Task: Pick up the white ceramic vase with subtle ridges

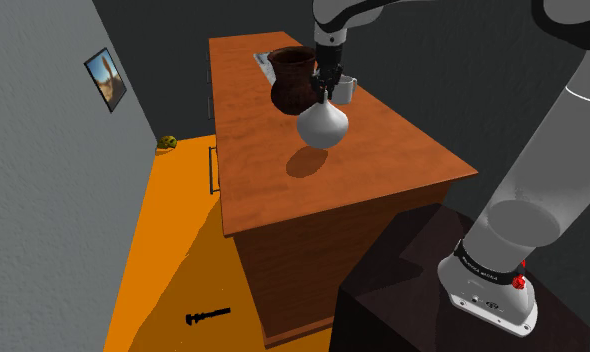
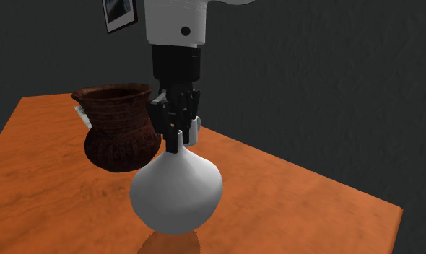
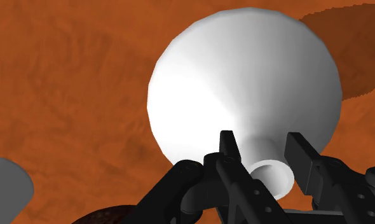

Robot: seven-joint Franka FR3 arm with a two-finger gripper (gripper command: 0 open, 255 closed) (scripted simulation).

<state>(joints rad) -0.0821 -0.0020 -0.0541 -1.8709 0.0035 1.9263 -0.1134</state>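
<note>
white vase (image 1: 323,125) is hanging just above the wooden counter (image 1: 403,185), its shadow lying apart on the top below it, so it is looking lifted clear. the counter is standing on an orange floor (image 1: 173,250) and carrying the rest: a brown ridged pot (image 1: 291,80) sitting close behind the vase, and a small white mug (image 1: 345,90) near the pot. the vase is showing a round, smooth belly narrowing to a thin neck. the gripper (image 3: 262,143) is coming down from above with its fingers drawn in to a narrow gap, clasping that neck on both sides just under the rim.

what is worrying me: the heavy belly is hanging under a small, smooth neck, so the vase may be swinging or slipping through the fingers if the arm is moving quickly. the pot is sitting so near that a sideways move could be knocking the belly against it and twisting the vase out of the grasp.

counting: one counter, one brown pot, one white vase, one mug, one gripper with two fingers.
</note>
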